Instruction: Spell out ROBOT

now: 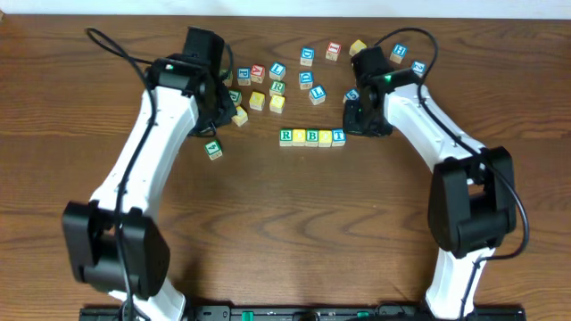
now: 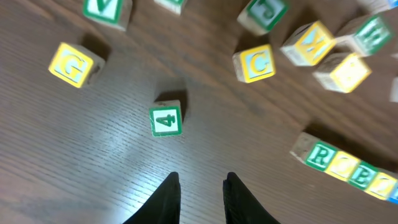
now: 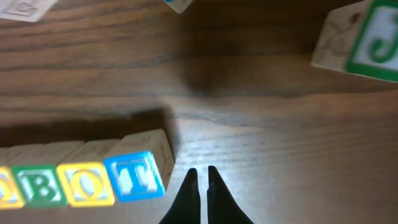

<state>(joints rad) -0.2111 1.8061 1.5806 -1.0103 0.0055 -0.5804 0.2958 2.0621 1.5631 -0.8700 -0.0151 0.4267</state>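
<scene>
The wooden table [image 1: 268, 223] is carrying the whole layout. The left arm [image 1: 147, 156] is reaching from the near edge toward the far left part of the table, and the right arm [image 1: 419, 120] is reaching toward the far right part. A row of letter cubes [image 1: 312, 136] is lying at the centre of the table, between the two arms, with the cubes touching side to side. Reading left to right, it is showing the green-edged R cube [image 1: 285, 135], the first yellow cube [image 1: 299, 136], the green-edged B cube [image 3: 40, 185], the second yellow cube [image 3: 84, 183] marked O, and the blue-edged T cube [image 3: 134, 177]. Loose cubes [image 1: 277, 85] are lying scattered behind the row. A green 4 cube [image 2: 166, 119] is sitting alone on the left side, ahead of the left gripper [image 2: 202, 180] and apart from it. The left gripper's fingers are standing slightly apart with nothing between them. The right gripper [image 3: 200, 173] is pointing down just beside the free end of the T cube, its fingers pressed together and gripping nothing.
</scene>
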